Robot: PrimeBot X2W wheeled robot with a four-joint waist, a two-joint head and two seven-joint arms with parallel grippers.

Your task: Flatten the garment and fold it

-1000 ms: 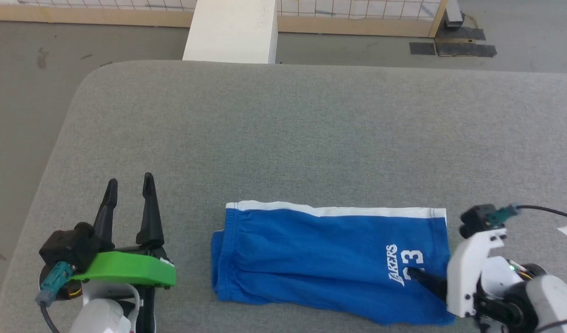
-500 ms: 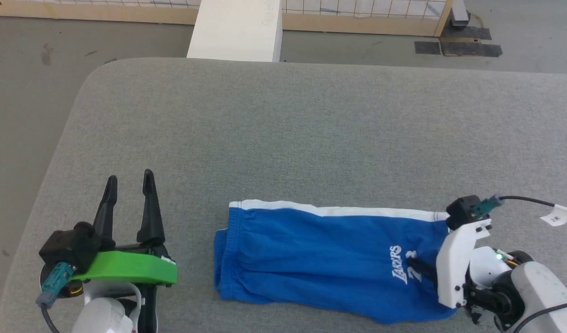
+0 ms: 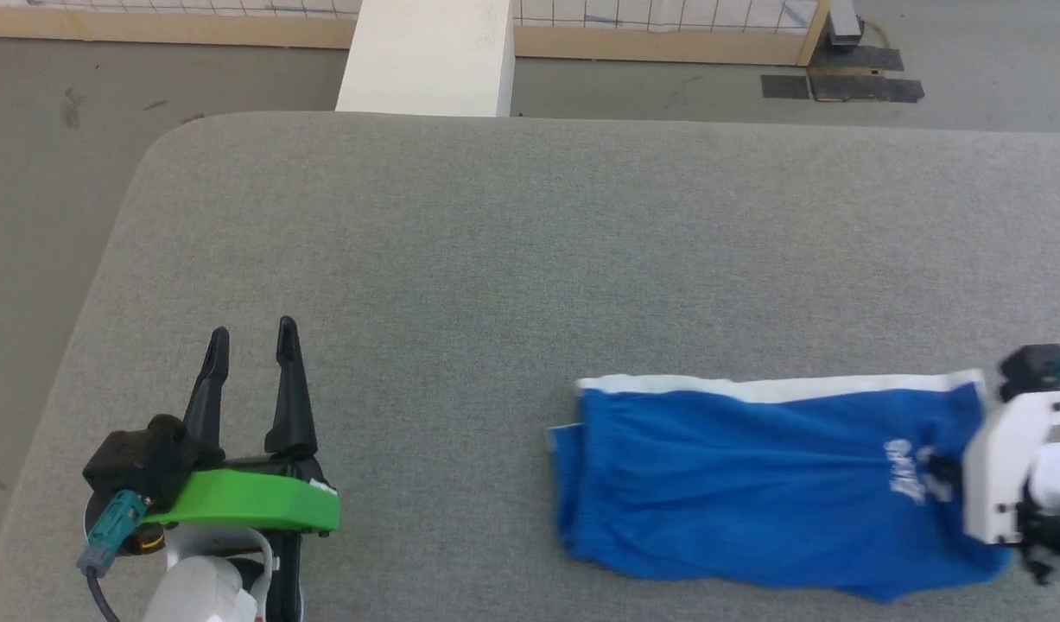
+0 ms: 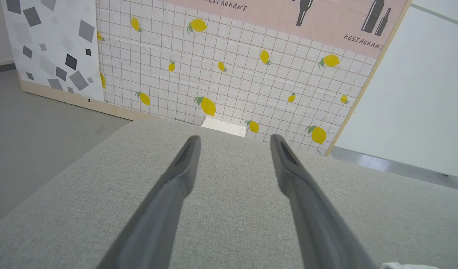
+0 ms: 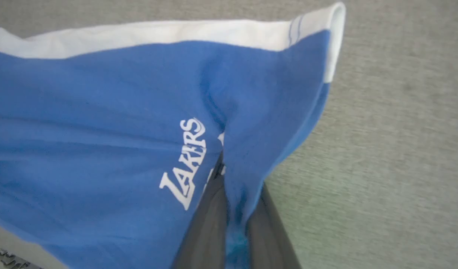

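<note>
**Robot:** My right gripper (image 5: 232,175) is clamping down on the garment (image 5: 102,112). Its two dark fingers (image 5: 206,228) are drawn nearly together, and a fold of royal-blue cloth is bunching up between them, just beside the white "LAKERS" print (image 5: 184,162).

**Listener:** Where is the garment lying?

**Robot:** It is stretching lengthwise across the near right part of the grey padded table (image 3: 495,259). The leg hem is pointing toward my right gripper and the waist end (image 3: 573,466) toward my left side. A white stripe (image 3: 771,386) is running along its far edge. The cloth is looking a little blurred in the head view. The number beside the print is hiding in the fold, so I cannot read it.

**Listener:** And your other arm?

**Robot:** My left gripper (image 3: 253,328) is sitting over the near left of the table with its jaws spread wide, holding nothing, well apart from the garment. Its fingers are pointing away from me toward the table's far edge.

**Listener:** What is lying around you?

**Robot:** Between my left gripper and the waist end, plain grey table fabric is showing. Past the far edge a white block (image 3: 426,56) is standing on the grey floor (image 3: 46,173). I cannot tell whether it is touching the table. Behind it a wall panel (image 4: 232,74) printed with yellow lemons is rising, and dark mats (image 3: 841,86) are lying on the floor at the far right.
</note>
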